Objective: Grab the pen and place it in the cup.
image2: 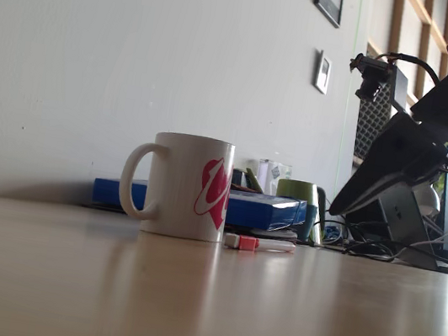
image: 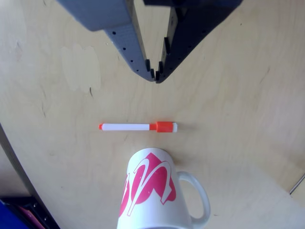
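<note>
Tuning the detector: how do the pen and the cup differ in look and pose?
The pen lies flat on the table; the cup stands upright. The pen is slim and straight; the cup is wide, with a loop handle. The pen has an orange-red cap; the cup has a pink-red swirl. Both have mainly white bodies and rest untouched, apart from the gripper.

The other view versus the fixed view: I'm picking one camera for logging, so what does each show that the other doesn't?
The other view alone looks down on the gripper, fingertips nearly closed above the pen, and shows the pen's full length on the wooden table. The fixed view alone shows the wall and a green cup behind. Both show the pen beside the upright mug.
</note>
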You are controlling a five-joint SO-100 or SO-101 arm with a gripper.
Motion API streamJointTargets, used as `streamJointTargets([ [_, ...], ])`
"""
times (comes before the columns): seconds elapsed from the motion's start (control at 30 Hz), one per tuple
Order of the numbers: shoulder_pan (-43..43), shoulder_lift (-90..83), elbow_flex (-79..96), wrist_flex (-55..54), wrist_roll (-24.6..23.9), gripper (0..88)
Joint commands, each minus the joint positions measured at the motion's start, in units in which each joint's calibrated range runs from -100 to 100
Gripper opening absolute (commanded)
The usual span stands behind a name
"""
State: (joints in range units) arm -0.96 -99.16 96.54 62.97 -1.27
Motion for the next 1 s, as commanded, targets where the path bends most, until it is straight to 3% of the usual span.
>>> streamJointTargets([
  [0.0,0.4,-0.1,-0.3,-0.9,0.0,1.1],
  [0.57,0.8,2.5,-0.8,-3.7,0.0,1.1],
  [0.67,0.5,11.1,-2.7,-8.6,0.3,1.3],
  [0.97,-1.3,47.4,-20.5,-25.9,8.8,1.4],
])
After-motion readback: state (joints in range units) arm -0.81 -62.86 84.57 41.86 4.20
